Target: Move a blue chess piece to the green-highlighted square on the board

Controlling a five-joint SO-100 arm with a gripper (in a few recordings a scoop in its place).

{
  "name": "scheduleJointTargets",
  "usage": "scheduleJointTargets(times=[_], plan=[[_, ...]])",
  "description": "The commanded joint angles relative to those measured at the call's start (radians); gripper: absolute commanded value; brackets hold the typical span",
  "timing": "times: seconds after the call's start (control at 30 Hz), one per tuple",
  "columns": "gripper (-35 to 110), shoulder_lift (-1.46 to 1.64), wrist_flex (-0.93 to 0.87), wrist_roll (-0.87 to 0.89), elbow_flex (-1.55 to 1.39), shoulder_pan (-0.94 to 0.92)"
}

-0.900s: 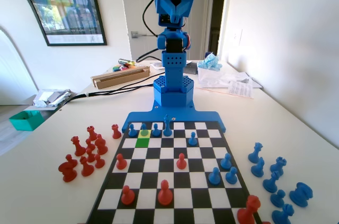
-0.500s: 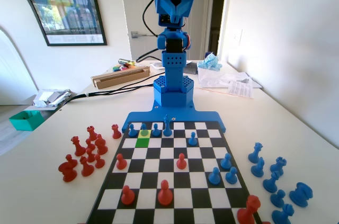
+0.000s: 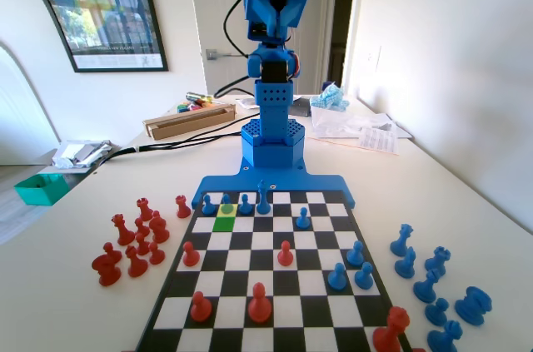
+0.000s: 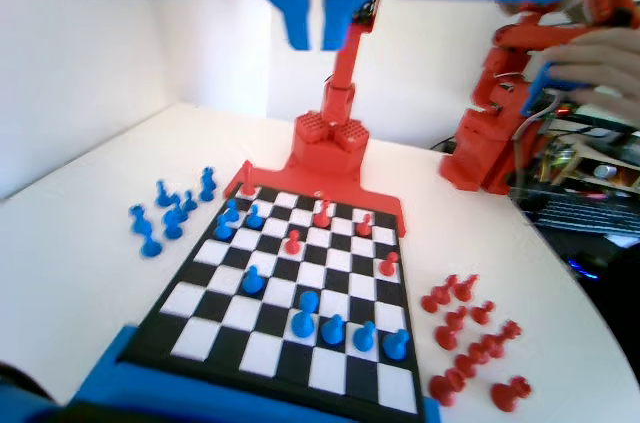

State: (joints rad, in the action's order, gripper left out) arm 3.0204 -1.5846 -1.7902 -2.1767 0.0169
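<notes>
The flat black-and-white checkered chessboard (image 3: 275,277) lies across the lower middle of the fixed view. Its single bright green square (image 3: 223,224) sits left of centre, in the second row from the far edge, bare. Just behind it, on the pale yellow square, a small blue plastic pawn (image 3: 226,204) stands upright, round head over flared base.

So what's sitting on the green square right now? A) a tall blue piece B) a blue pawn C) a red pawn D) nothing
D: in the fixed view the green square is bare; the nearest blue pawn stands on the yellow square behind it.
</notes>
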Motion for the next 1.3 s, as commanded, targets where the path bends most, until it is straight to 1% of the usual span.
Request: scheduleJointTargets(times=[0.0, 0.07, 0.3, 0.47, 0.53, 0.6, 0.67, 0.73, 0.9, 1.1, 1.27], plan=[[1, -0.094, 0.071, -0.009, 0.069, 0.071], [1, -0.156, 0.106, -0.020, 0.117, 0.107], [1, -0.360, 0.218, -0.175, 0.215, 0.190], [1, -0.509, 0.321, -0.373, 0.166, 0.204], [1, -0.561, 0.341, -0.497, 0.138, 0.183], [1, -0.609, 0.313, -0.571, 0.140, 0.153], [1, -0.653, 0.239, -0.635, 0.164, 0.123], [1, -0.704, 0.169, -0.650, 0.199, 0.094], [1, -0.821, 0.018, -0.819, 0.253, -0.018], [1, -0.870, -0.025, -0.887, 0.176, -0.144], [1, -0.862, -0.044, -1.012, 0.097, -0.298]])
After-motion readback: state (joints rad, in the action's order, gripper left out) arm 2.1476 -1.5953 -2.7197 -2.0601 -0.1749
